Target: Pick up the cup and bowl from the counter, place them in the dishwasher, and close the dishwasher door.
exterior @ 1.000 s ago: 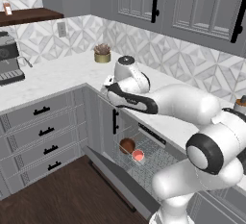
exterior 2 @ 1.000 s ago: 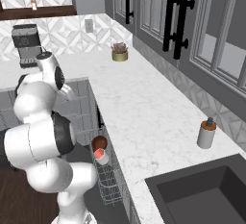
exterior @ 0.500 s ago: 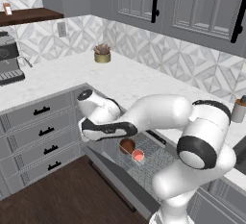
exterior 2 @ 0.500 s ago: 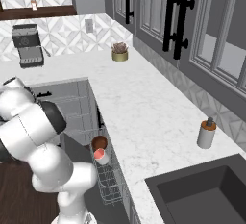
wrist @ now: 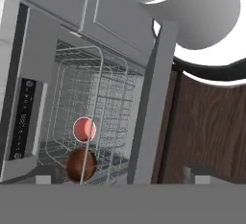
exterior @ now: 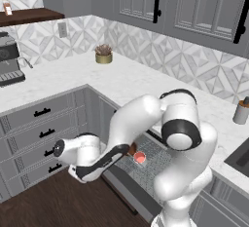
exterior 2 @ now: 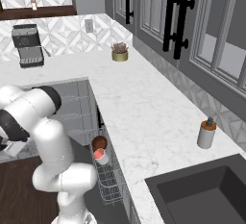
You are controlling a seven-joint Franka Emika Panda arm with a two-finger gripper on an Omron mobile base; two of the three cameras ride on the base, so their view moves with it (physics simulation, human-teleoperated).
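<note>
Salmon-red cup interior (wrist: 84, 129), dark brown bowl (wrist: 80, 164), grey wire rack (wrist: 91, 98), white grey-veined marble counter (exterior 2: 144, 117), grey cabinets (exterior: 39, 123)

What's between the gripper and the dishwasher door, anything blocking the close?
Nothing visible. The cup and bowl sit inside the wire rack, clear of the open dishwasher door. In the hand view, the door edge lies straight ahead of the open gripper with no object between.

Glossy white rounded arm (exterior: 141, 123), dark joint bands, possibly black.
</note>
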